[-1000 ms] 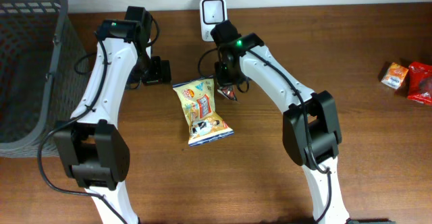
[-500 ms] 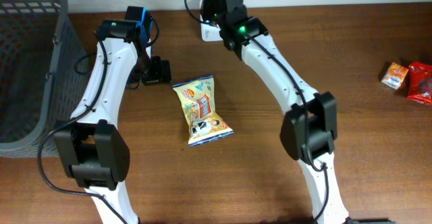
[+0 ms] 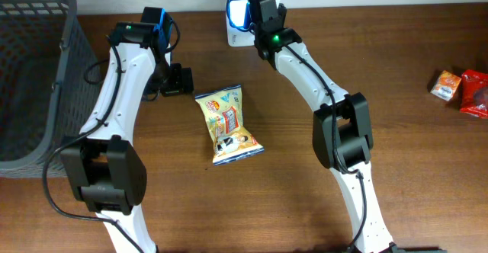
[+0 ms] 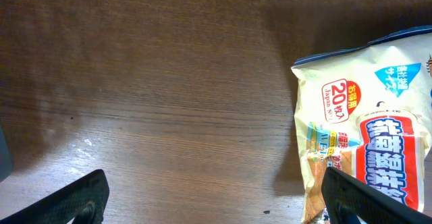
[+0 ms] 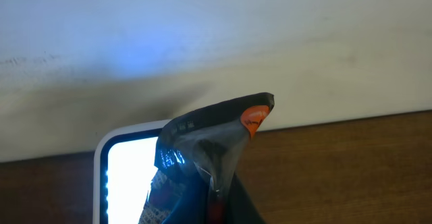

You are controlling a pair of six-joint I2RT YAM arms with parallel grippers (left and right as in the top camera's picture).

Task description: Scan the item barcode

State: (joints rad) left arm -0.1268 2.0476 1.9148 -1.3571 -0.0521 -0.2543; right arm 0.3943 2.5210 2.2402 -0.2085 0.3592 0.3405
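Note:
A small dark packet with an orange corner hangs upright in my right gripper, which is shut on it. The packet is held right in front of the white barcode scanner at the table's back edge. The scanner's window glows bright blue-white behind the packet. A yellow bag of wipes lies flat mid-table. My left gripper hovers open over bare wood just left of the bag's top edge, and its fingers are spread wide with nothing between them.
A grey mesh basket stands at the left edge. An orange packet and a red packet lie at the far right. A pale wall rises right behind the scanner.
My right arm has carried the dark packet from beside the yellow bag up and back to the scanner, whose window now glows. The left arm has not moved.

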